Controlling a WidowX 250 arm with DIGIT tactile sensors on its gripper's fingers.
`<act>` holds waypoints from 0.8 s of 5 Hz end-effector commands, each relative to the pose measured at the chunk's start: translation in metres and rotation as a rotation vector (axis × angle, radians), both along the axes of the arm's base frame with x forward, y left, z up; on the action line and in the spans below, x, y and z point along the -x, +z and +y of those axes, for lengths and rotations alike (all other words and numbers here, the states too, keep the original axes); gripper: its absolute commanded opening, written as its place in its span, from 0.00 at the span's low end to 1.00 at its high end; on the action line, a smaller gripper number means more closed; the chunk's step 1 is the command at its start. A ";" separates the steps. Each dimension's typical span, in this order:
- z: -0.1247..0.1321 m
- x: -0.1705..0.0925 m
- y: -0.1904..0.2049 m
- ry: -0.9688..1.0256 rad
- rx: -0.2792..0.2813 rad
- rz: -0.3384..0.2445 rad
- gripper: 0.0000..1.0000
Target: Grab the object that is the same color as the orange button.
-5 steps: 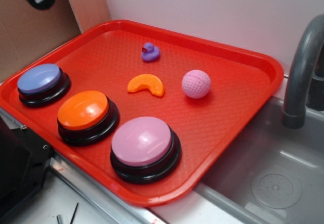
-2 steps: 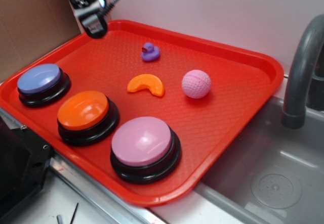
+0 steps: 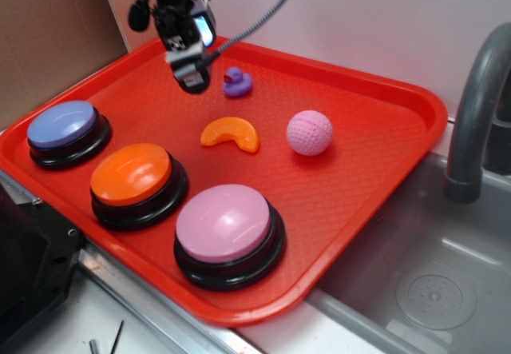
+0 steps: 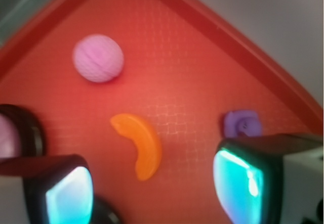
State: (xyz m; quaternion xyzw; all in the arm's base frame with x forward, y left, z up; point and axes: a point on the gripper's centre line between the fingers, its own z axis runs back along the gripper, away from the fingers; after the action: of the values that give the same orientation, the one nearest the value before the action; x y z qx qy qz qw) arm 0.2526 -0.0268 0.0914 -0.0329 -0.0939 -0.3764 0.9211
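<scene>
The object, a small glossy orange crescent (image 3: 230,133), lies flat near the middle of the red tray (image 3: 383,186). In the wrist view the crescent (image 4: 139,144) sits just ahead of the space between my fingers. The orange button (image 3: 132,177) stands on its black base at the tray's front left. My gripper (image 3: 192,78) hovers above the tray's back left, behind and left of the crescent, apart from it. It is open (image 4: 152,188), with nothing between the fingers.
A purple toy duck (image 3: 236,82) sits just right of the gripper. A pink dimpled ball (image 3: 309,133) lies right of the crescent. A blue-purple button (image 3: 67,132) and a pink button (image 3: 226,231) flank the orange one. A grey faucet (image 3: 476,106) and sink (image 3: 431,282) lie to the right.
My gripper has come down from the top left corner and moved right over the tray, toward the duck and the crescent. The objects on the tray have not moved.
</scene>
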 end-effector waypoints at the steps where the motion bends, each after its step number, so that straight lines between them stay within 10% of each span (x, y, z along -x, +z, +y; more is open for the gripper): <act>1: -0.010 -0.007 -0.032 -0.100 -0.061 -0.014 1.00; 4: -0.012 -0.007 -0.072 -0.122 -0.141 0.040 1.00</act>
State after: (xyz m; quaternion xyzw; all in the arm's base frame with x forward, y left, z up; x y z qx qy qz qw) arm 0.2592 -0.0328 0.0169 0.0151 -0.0378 -0.4339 0.9000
